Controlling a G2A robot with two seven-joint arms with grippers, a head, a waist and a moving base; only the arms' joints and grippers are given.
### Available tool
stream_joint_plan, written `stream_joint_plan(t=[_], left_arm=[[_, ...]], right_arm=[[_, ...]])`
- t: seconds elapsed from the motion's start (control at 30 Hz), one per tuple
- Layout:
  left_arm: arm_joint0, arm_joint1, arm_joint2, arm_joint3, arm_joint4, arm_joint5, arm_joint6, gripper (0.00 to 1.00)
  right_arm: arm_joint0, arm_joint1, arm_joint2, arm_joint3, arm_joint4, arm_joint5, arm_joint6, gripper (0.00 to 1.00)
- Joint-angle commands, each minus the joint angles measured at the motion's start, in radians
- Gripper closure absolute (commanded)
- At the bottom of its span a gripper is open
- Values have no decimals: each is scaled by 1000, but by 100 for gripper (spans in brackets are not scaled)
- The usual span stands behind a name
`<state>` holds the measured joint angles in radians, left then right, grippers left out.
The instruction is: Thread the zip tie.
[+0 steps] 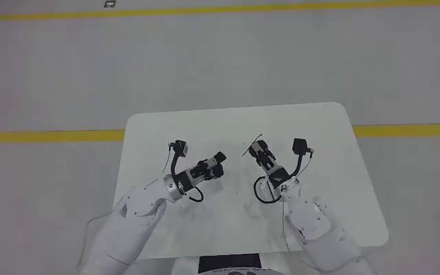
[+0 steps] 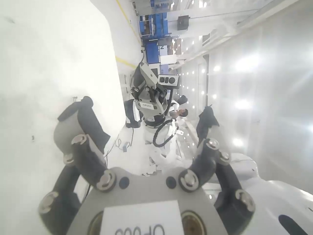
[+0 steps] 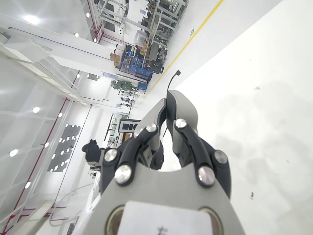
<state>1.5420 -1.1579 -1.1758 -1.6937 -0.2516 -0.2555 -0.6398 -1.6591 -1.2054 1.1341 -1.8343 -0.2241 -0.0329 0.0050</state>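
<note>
Your right tool (image 3: pixel 168 100) pinches the tie (image 3: pixel 172 80), left tool (image 2: pixel 145 110) gapes empty — next, catch what seems its free tail.

zip tie (image 3: pixel 177 73): black, seemingly plain | table (image 1: pixel 330 137): white | floor line (image 1: pixel 69 135): yellow

Your white table (image 1: pixel 227 227) with rounded corners stands on a pale grey floor (image 1: pixel 220 62) crossed by two yellow lines (image 1: pixel 62 135). Beyond it you look into a bright hall where round ceiling lights (image 3: pixel 31 19) glare, metal racks (image 3: pixel 168 3) rise beside blue bins (image 3: pixel 140 70), and a green potted plant (image 3: pixel 121 84) stands near the end of one yellow line.
</note>
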Motion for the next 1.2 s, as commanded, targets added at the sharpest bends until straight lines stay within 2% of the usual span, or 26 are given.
stream_joint_plan(t=[0.0, 0.33, 0.4, 0.57, 0.67, 1.03, 1.1, 1.17], left_arm=[[-5, 1, 2, 0, 17, -9, 4, 0], [-6, 1, 4, 0, 29, -7, 10, 0], [-7, 0, 19, -5, 49, -14, 19, 0], [-24, -3, 56, 14, 53, -32, 30, 0], [-42, -5, 76, 35, 63, -21, 33, 0], [-44, -5, 76, 37, 70, -15, 36, 0], [-44, -6, 85, 34, 58, -29, 49, 0], [-47, -7, 92, 44, 46, -67, 42, 0]], right_arm=[[-1, 0, 8, 0, -14, 9, -6, 100], [0, 0, 6, -1, -12, 8, -5, 100], [0, -3, -1, -3, -7, 3, -3, 99], [0, -9, -16, -2, -8, 1, -15, 100], [-2, -12, -24, 1, 4, 19, -14, 100], [0, -14, -25, 2, -3, 26, -17, 100], [1, -16, -30, 4, -8, 32, -23, 100], [-2, -19, -37, 7, -10, 36, -32, 100]])
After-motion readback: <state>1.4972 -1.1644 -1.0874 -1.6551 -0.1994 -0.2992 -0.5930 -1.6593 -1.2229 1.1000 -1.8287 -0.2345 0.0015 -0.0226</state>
